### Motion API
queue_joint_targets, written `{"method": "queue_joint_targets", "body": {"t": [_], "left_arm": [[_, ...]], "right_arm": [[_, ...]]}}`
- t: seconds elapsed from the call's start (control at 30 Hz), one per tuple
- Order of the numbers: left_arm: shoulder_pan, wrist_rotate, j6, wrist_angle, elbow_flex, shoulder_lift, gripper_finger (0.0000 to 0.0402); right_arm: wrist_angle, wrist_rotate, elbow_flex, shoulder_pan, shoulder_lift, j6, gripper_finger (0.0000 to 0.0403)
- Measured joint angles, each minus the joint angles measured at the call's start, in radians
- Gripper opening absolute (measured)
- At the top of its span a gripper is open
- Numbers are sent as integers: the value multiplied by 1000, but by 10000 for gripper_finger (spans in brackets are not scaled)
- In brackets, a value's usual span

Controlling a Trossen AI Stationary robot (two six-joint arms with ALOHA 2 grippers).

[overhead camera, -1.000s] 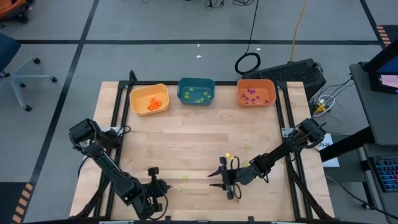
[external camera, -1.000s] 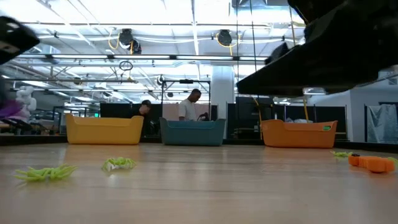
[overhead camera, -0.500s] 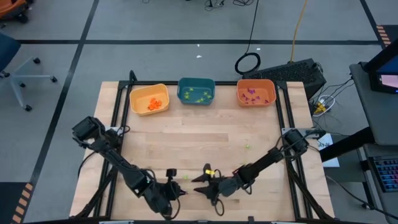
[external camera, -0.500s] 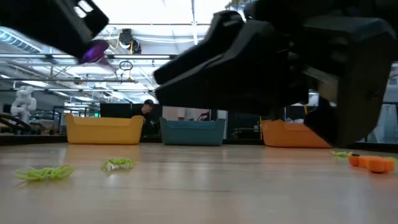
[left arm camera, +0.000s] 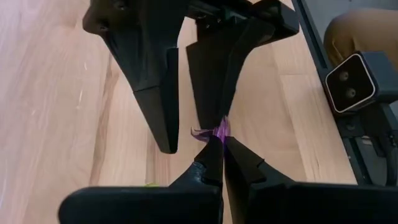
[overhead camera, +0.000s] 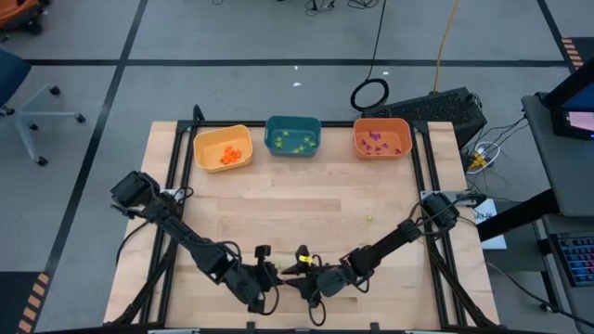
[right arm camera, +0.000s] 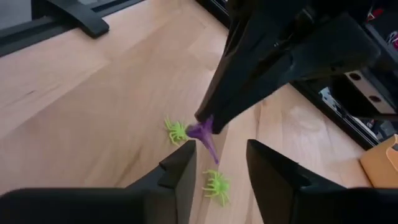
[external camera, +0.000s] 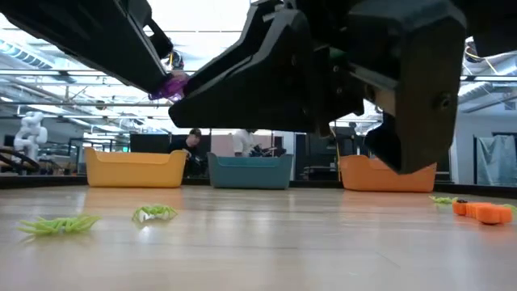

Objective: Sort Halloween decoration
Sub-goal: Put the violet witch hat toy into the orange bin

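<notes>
Purple trinket (left arm camera: pixel 220 132) sits pinched in the left gripper (left arm camera: pixel 219 144) near the table's (overhead camera: pixel 278 204) front edge. Facing it tip to tip, the right gripper (right arm camera: pixel 214 163) has its 2 fingers spread — the trinket between them.

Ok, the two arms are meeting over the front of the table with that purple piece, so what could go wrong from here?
1. The left pincer pinches the purple trinket at its very tips, leaving little exposed. The open right pincer could miss it or knock the left fingers.
2. If it slips, it would probably fall near the green spiders and mix the colours again.
3. The orange bin holding purple pieces is at the far edge, so a weak regrasp might fail in transit.
</notes>
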Motion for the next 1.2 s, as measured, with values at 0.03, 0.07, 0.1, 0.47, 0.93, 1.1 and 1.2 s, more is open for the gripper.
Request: {"method": "queue_joint_targets", "body": {"t": [0.03,0.07,0.1,0.47,0.93,1.1,1.2], "left_arm": [[5,8,0,0,0,0,1],[8,16,0,0,0,0,1],[11,17,0,0,0,0,1],[24,32,-1,0,0,0,1],[22,4,-8,-1,0,0,10],[23,-24,-9,0,0,0,77],[15,-77,15,-8,0,-12,129]], "right_arm": [[0,0,0,0,0,0,125],[-2,-2,0,0,0,0,118],[-4,-7,0,0,0,0,112],[-6,-52,0,-1,0,0,41],[-14,-52,0,0,0,0,1],[-31,-52,0,2,0,2,1],[-49,-53,0,3,0,24,1]]}}
